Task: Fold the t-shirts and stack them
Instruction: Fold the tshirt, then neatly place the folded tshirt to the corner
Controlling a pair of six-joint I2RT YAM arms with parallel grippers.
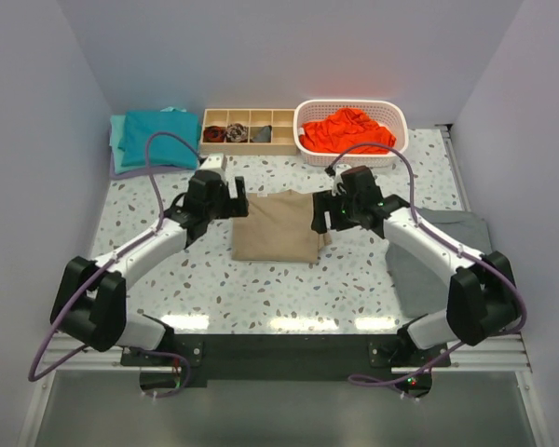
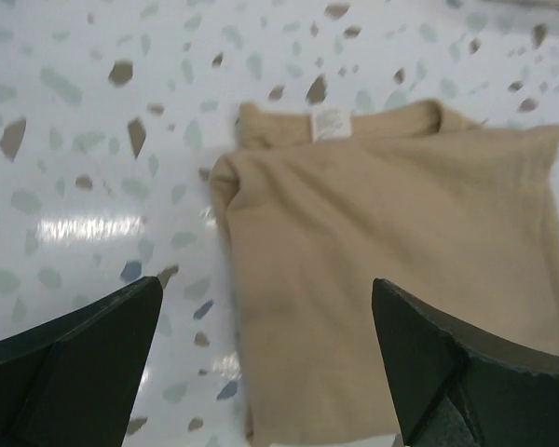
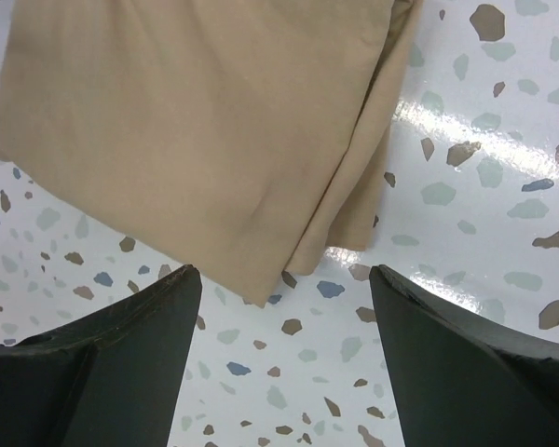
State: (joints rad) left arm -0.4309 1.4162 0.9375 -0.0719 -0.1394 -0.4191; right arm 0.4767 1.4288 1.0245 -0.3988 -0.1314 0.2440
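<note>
3 t-shirts in view, 1 of each colour: the tan t-shirt (image 1: 278,226) lies folded to a rough rectangle at mid-table, the teal t-shirt (image 1: 156,138) is flat in the far-left corner, and the orange-red t-shirt (image 1: 347,130) is bunched inside 1 white basket (image 1: 352,103) at the far right. Between those two sits 1 wooden tray (image 1: 247,147) with 3 small dark bundles in its compartments. 1 grey cloth (image 1: 468,231) lies by the right edge, partly under the right arm. 2 claws, both released and gripping nothing. The left gripper (image 2: 265,298) is over the tan shirt's left edge (collar label (image 2: 328,126) showing, layers slightly uneven). The right gripper (image 3: 284,279) is over its right corner, where the folded layers stick out a bit. Room to move: bare speckled table (image 1: 261,298) runs from the shirt's near edge to the arm bases, and there's a strip on the far side, approx. up to the tray.
</note>
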